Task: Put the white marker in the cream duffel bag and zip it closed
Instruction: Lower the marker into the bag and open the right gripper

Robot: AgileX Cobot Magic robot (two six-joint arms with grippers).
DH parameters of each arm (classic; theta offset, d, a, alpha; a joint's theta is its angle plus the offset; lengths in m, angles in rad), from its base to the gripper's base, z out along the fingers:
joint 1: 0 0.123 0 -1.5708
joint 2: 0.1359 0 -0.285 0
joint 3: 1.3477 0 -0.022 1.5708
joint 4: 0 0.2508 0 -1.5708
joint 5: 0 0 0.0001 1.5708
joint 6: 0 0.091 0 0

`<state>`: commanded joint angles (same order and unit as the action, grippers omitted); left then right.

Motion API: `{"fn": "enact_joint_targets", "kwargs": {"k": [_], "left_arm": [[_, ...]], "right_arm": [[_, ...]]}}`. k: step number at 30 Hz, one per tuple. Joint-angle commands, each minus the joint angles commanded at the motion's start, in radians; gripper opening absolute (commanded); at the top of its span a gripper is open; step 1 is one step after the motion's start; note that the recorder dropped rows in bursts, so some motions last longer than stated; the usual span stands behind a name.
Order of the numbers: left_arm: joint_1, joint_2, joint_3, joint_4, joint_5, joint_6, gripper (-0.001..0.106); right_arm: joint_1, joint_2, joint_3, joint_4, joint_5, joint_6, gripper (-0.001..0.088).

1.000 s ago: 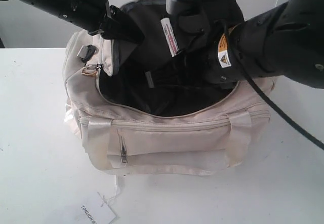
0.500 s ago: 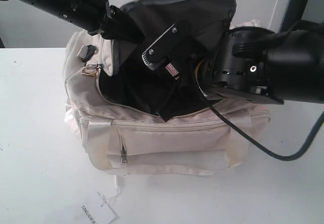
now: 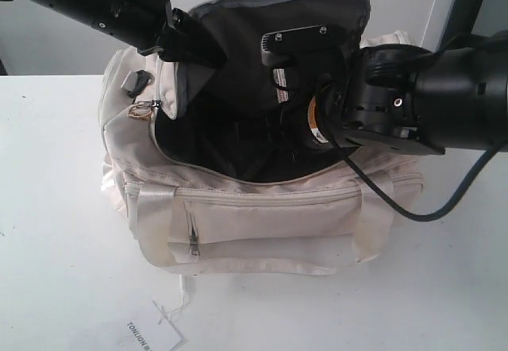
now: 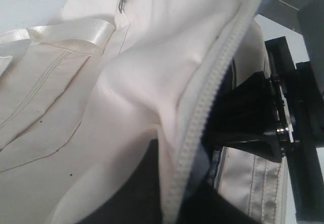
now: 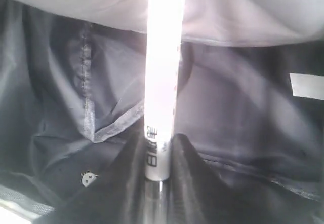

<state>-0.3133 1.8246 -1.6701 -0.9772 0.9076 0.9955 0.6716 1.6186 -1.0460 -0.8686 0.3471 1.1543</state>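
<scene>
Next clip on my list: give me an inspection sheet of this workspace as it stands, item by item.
Surface: white table, carrying the bag and a tag.
Job's things: cream duffel bag stands on the table, top zip open, flap lifted; white marker is held over the dark lining, not yet released.
Clutter: paper tag with string, on the table in front of the bag.
Grippers: left gripper, jaws closed on the raised flap edge; right gripper inside the opening, jaws closed on the marker.
Cables: black cable from the right arm droops past the bag's end.
Surroundings: pale wall behind; dark post at the exterior view's upper right.
</scene>
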Motion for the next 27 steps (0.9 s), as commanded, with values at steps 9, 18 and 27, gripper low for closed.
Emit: {"fn": "enact_joint_targets", "kwargs": {"k": [9,18,27], "left_arm": [[0.0,0.0,0.0,0.0,0.0,0.0,0.0],[0.0,0.0,0.0,0.0,0.0,0.0,0.0],[0.0,0.0,0.0,0.0,0.0,0.0,0.0]], "right_arm": [[0.0,-0.025,0.0,0.055,0.038,0.053,0.0344],[0.0,-0.246,0.0,0.581,0.081,-0.552,0.0],[0.0,-0.279,0.0,0.996,0.315,-1.171,0.0]]}}
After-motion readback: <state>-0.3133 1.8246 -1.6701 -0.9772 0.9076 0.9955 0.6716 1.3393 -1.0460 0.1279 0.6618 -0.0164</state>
